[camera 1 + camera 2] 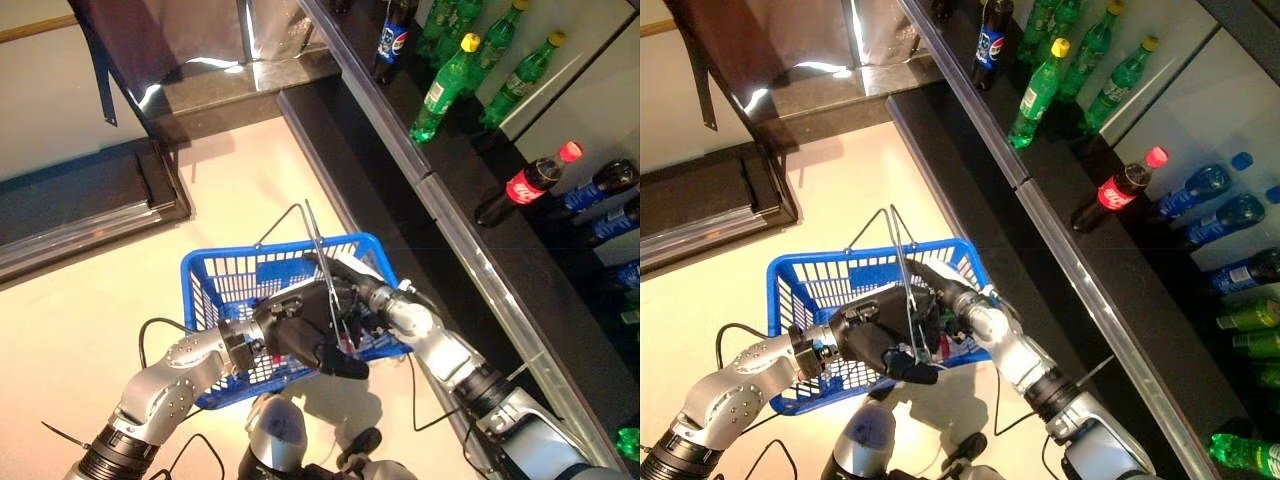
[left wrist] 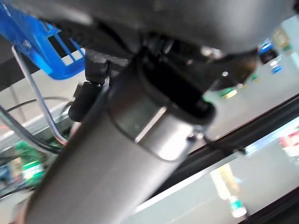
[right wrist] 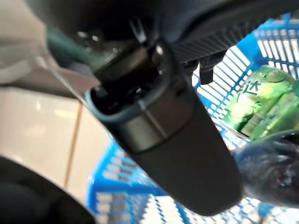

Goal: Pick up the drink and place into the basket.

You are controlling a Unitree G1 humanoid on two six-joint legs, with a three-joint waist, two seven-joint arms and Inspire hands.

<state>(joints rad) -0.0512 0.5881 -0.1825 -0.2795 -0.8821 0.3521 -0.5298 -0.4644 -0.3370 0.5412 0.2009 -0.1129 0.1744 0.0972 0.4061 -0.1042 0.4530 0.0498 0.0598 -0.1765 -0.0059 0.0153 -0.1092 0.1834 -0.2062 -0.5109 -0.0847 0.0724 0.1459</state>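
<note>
A blue wire-handled basket (image 1: 215, 262) stands on the pale floor in front of me. My left hand (image 1: 300, 345) is at its near rim, fingers curled round the upright wire handle (image 1: 312, 235). From the right, my right hand (image 1: 350, 285) reaches over the basket's right side, its fingers hidden behind the left hand. In the right wrist view green drink cans lie inside the basket (image 3: 275, 42), and a dark rounded bottle-like shape (image 3: 273, 172) shows beside them. The left wrist view shows a basket corner (image 2: 42, 42) and the handle wire (image 2: 39, 105).
A dark shelf with a metal front rail (image 1: 470, 240) runs along the right. On it stand green bottles (image 1: 445, 85), a dark cola bottle with a red cap (image 1: 525, 185) and blue bottles (image 1: 600, 190). A low dark platform (image 1: 80, 200) lies at the left.
</note>
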